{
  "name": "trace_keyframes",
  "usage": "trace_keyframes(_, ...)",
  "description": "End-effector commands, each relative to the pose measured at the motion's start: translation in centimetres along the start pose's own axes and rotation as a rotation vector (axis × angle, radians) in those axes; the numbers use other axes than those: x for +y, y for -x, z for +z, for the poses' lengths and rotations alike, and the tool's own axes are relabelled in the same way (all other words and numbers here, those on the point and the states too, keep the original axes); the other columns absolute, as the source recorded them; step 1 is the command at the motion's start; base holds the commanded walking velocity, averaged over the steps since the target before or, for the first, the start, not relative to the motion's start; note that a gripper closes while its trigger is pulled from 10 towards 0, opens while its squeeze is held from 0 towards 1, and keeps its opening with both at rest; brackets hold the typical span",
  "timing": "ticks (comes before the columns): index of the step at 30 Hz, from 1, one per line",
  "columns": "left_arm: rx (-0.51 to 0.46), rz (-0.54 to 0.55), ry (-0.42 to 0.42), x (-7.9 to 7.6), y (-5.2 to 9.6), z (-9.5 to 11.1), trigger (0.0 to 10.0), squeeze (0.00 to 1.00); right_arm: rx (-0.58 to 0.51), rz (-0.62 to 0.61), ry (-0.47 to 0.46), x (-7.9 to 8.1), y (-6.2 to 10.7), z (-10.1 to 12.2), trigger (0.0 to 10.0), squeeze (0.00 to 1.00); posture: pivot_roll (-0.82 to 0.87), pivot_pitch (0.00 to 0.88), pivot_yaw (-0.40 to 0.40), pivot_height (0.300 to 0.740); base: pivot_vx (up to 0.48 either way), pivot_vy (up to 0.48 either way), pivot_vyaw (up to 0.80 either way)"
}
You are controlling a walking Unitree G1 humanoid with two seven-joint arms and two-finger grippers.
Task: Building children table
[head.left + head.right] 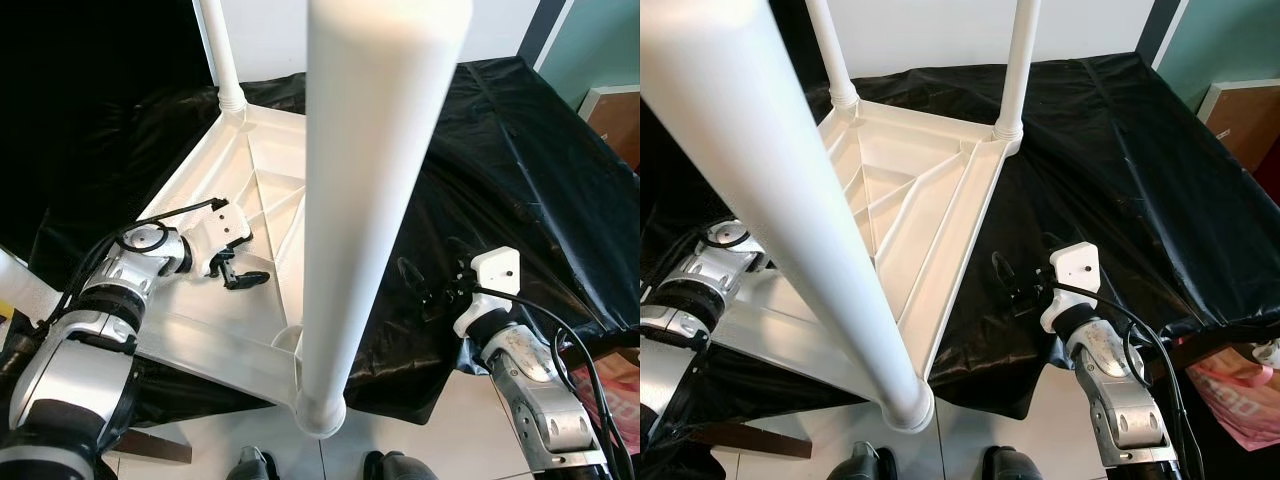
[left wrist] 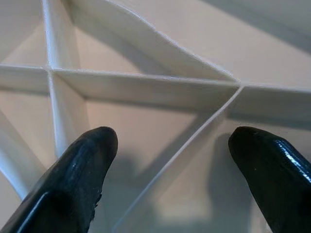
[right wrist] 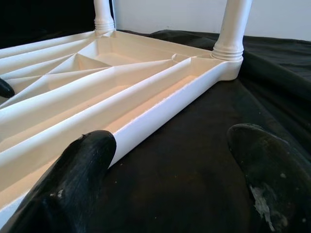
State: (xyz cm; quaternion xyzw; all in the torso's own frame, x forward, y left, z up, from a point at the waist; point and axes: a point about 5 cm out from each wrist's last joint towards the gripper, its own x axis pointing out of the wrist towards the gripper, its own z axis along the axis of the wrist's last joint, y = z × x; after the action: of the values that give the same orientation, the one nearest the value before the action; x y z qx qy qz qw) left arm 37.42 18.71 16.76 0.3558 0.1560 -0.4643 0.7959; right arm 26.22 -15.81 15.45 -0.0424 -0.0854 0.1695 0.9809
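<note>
A white children's table [image 1: 930, 190] lies upside down on a black cloth [image 1: 1120, 150], its ribbed underside up and its legs [image 1: 375, 190] sticking upward. The left end effector [image 1: 236, 270] hovers wide open and empty over the ribs near the middle of the table. The right end effector [image 1: 1008, 285], also wide open and empty, sits on the cloth just beside the table's right edge.

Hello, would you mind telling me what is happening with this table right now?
A white plastic children's table lies upside down on a black plastic sheet, with at least three white legs standing up. The left gripper hovers open over the ribbed underside. The right gripper is open over the sheet beside the table's edge. Neither holds anything.
</note>
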Motion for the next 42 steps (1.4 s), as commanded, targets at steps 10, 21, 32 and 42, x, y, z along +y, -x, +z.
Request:
trace_keyframes(10, 0.273, -0.077, 0.13, -0.6, -0.3, -2.6, 9.2, 0.0, 0.019, -0.017, 0.009, 0.0, 0.4, 0.0, 10.0, 0.0, -0.15, 0.184, 0.023, 0.74, 0.0, 0.0, 0.0)
trace_keyframes(21, 0.208, -0.029, 0.291, -0.1, -0.6, -1.7, 0.0, 0.0, 0.023, -0.014, 0.007, 0.1, 0.2, 0.0, 10.0, 0.0, -0.13, 0.181, 0.014, 0.74, 0.0, 0.0, 0.0)
trace_keyframes(32, 0.131, 0.03, 0.342, 0.4, -1.2, -0.4, 0.0, 0.0, 0.024, -0.009, 0.007, 0.1, -0.1, 0.2, 10.0, 0.0, -0.12, 0.182, 0.004, 0.74, 0.0, 0.0, 0.0)
trace_keyframes(42, 0.004, 0.081, 0.349, 0.6, -2.5, 1.8, 0.9, 0.0, 0.03, -0.053, 0.009, -0.1, -0.2, 0.1, 10.0, 0.0, -0.12, 0.181, 0.001, 0.74, 0.0, 0.0, 0.0)
